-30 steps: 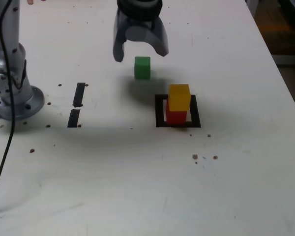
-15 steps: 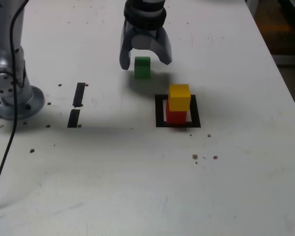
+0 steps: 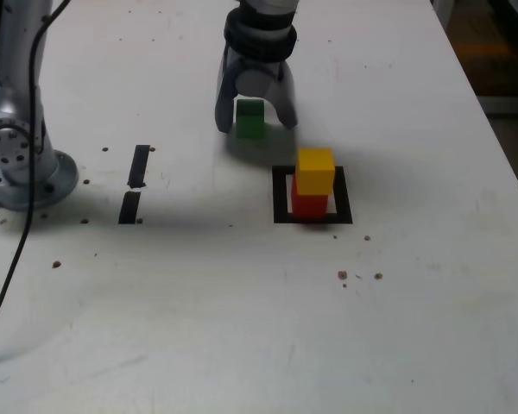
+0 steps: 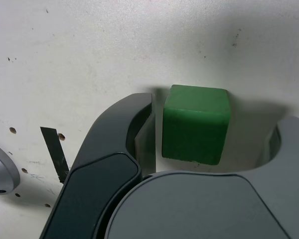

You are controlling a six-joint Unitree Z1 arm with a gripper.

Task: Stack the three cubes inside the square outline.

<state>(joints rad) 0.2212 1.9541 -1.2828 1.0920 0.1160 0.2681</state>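
- Nearest the exterior view's camera, you have the square outline (image 3: 344,207) taped on the white table (image 3: 198,328). The red cube (image 3: 309,206) sits inside it, apparently to give the stack its footing within the tape.
- Right on top of it rests the yellow cube (image 3: 315,171), so two levels are made and its upper face is free for the third. Its edges look roughly in line with the red one's, which should help the next block sit steadily.
- Toward the exterior view's left lie two short black tape strips (image 3: 139,166), with the arm's round base (image 3: 53,183) beyond their outer side. Nothing of the stack depends on them.
- Farther back, the green cube (image 3: 250,125) rests flat on the table, outside the outline and well clear of the stack, which leaves your fingers room around it.
- Over it, your gripper (image 3: 256,127) points down with its fingers spread, one on each side of the cube, pinching nothing. That straddle looks meant for a side-to-side squeeze.
- In the wrist view, one finger (image 4: 146,142) is just beside the cube while the other stands farther off. You probably need to centre, or let closing nudge the cube, before you grip, lift and set it on the yellow one.
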